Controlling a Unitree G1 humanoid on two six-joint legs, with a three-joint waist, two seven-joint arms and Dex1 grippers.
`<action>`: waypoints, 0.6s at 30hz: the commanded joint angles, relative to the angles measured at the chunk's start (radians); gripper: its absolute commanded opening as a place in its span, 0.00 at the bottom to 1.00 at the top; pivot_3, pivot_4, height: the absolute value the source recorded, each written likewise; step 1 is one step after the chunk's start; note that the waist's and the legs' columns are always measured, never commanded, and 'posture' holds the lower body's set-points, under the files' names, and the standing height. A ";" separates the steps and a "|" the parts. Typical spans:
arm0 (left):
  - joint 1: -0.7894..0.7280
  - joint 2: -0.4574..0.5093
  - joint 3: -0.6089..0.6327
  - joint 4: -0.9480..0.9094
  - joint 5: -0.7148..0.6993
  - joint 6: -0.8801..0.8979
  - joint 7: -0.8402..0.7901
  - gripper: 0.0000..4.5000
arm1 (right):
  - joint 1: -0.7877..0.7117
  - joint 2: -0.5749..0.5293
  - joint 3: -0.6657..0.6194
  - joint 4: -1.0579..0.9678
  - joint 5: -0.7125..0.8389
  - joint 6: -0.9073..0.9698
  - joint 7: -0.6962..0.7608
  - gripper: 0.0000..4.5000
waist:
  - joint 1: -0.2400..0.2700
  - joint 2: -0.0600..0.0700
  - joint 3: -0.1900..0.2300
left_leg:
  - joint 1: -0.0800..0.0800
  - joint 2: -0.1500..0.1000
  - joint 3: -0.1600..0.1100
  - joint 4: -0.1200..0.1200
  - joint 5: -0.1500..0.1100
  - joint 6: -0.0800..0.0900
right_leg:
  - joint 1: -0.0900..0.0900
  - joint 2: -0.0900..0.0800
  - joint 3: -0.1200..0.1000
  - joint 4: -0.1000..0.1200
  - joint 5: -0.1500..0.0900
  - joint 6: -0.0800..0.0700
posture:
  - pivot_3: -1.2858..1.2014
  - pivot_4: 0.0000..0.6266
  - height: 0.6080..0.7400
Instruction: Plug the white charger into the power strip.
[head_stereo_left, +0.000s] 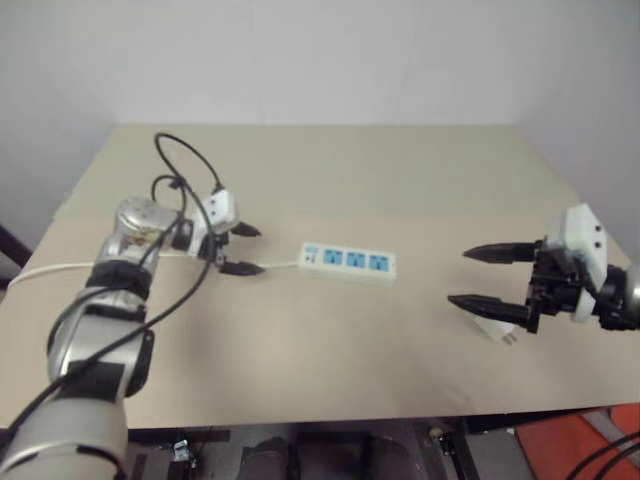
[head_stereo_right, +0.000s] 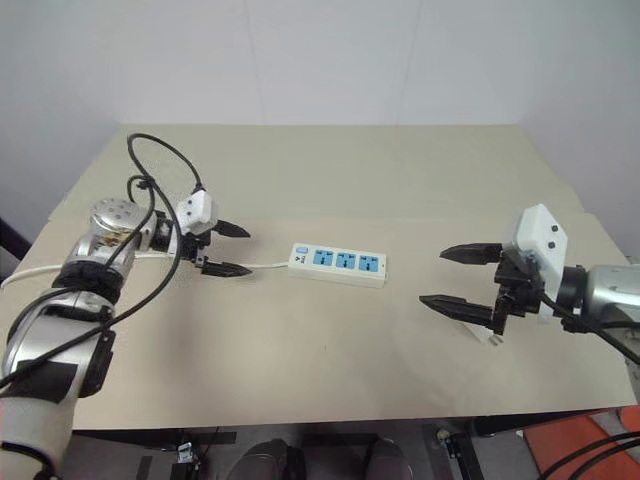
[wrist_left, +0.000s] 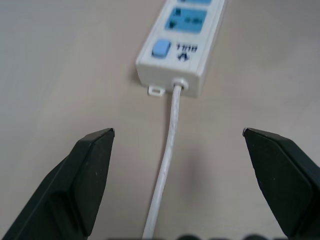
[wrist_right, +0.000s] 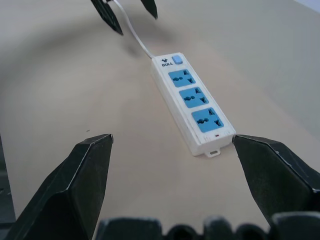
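Head views: we are finding the white charger (head_stereo_right: 484, 331), light and rigid, at four o'clock from the power strip (head_stereo_right: 338, 264), beneath the right gripper (head_stereo_right: 459, 277); both grippers are gaping wide, empty, left gripper (head_stereo_right: 232, 249) straddling the cord (wrist_left: 167, 165). We are advising gripping its flat sides.

Beige desk (head_stereo_left: 300, 350) spreading beneath and between both end effectors, pale wall (head_stereo_left: 320, 60) beyond its far edge, orange object (head_stereo_left: 570, 450) below its near right corner

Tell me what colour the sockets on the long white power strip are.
Blue sockets, set in the long white power strip; clearest in the right wrist view.
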 joint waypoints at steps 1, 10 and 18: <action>-0.031 -0.017 0.000 0.073 0.046 -0.065 0.022 1.00 | -0.014 0.003 -0.011 -0.011 0.020 -0.006 -0.008 1.00 | 0.000 -0.001 0.000 | 0.000 0.000 0.000 0.000 0.000 0.000 | 0.000 0.000 0.000 0.000 0.000 0.000 | 0.52 0.24 1.00; -0.017 -0.088 -0.004 0.169 0.149 -0.106 0.146 1.00 | -0.001 0.004 -0.026 -0.005 0.026 -0.009 0.009 1.00 | 0.002 -0.004 0.002 | -0.001 0.001 -0.002 0.002 0.000 0.001 | 0.000 -0.002 -0.001 0.001 0.000 0.000 | 0.52 0.24 1.00; -0.011 -0.102 -0.007 0.190 0.174 -0.087 0.116 0.66 | 0.022 0.004 -0.058 -0.026 0.058 0.012 -0.001 1.00 | 0.003 -0.004 0.002 | 0.001 0.001 -0.003 0.004 -0.001 0.001 | 0.001 -0.003 0.000 0.004 0.000 0.000 | 0.52 0.24 1.00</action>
